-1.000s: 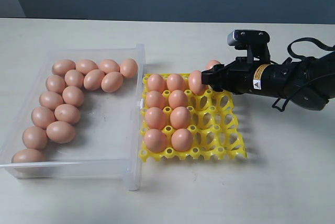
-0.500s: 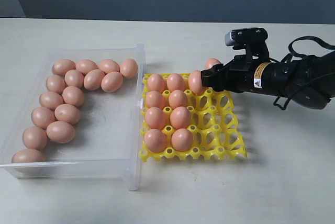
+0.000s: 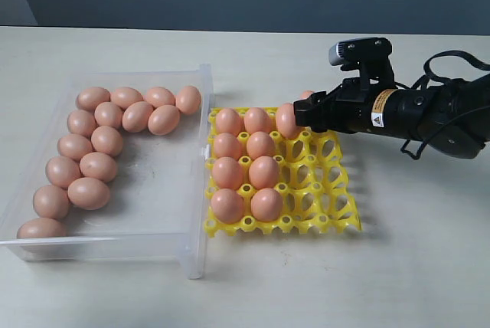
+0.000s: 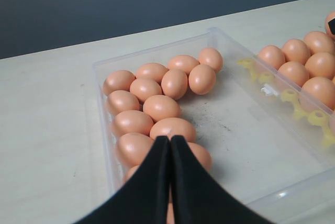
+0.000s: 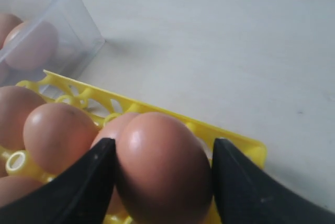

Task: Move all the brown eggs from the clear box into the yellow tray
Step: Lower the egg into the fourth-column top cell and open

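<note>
Right now the largest thing on the pale table point(image 3: 253, 44) is the clear box point(image 3: 196, 251), and the yellow tray point(image 3: 321, 190) lies just beside the box's wall. My right gripper point(image 5: 162, 145) reaches over the tray's far row, at the corner away from the box. Its fingers point(image 5: 78, 187) are spread wide and pinch the held egg point(image 5: 162, 187) by both flanks. Whether the egg's bottom already rests in its cup I cannot tell, because my fingers hide that.

To do this step well, I judge I should sink until the egg settles fully. Then I should part both fingers evenly so neither one rolls it. The neighbouring egg point(image 3: 287, 120) sits just beside the held one, so I would back away straight rather than sweep sideways. My left gripper point(image 4: 170, 139) hangs short of the box with its fingers pressed together on nothing.

By count there is one box, one tray of sixteen cups, and two grippers. Fifteen brown eggs point(image 3: 98, 166) lie in the box, crowded along its far wall and the side away from the tray. Nine seated eggs point(image 3: 260, 145) are in the tray: four in each of the two columns nearest the box, plus one in the far row. With the held one, that makes twenty-five. Besides the cup I am filling, six open cups point(image 3: 325, 204) are free, fewer than the eggs left in the box.
</note>
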`<state>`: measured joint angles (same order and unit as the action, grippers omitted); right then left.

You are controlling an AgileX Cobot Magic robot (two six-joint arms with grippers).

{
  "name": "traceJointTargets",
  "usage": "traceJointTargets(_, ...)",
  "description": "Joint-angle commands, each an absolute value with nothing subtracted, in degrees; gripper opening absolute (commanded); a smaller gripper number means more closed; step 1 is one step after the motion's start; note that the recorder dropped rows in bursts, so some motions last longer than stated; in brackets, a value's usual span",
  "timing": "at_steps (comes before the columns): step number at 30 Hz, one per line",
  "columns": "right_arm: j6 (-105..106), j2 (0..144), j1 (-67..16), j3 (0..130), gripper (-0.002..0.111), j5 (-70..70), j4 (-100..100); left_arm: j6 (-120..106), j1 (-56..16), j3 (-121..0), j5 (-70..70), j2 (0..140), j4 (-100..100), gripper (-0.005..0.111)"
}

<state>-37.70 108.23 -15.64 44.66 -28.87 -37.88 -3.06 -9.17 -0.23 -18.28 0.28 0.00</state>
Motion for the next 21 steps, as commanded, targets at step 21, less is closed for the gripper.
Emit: traceJointTargets(21,-36.75,102.46,-15.44,44.9,0.053,-26.47,-35.39,-3.01,-9.24,0.0,-17.69,0.0,0.0,0.0)
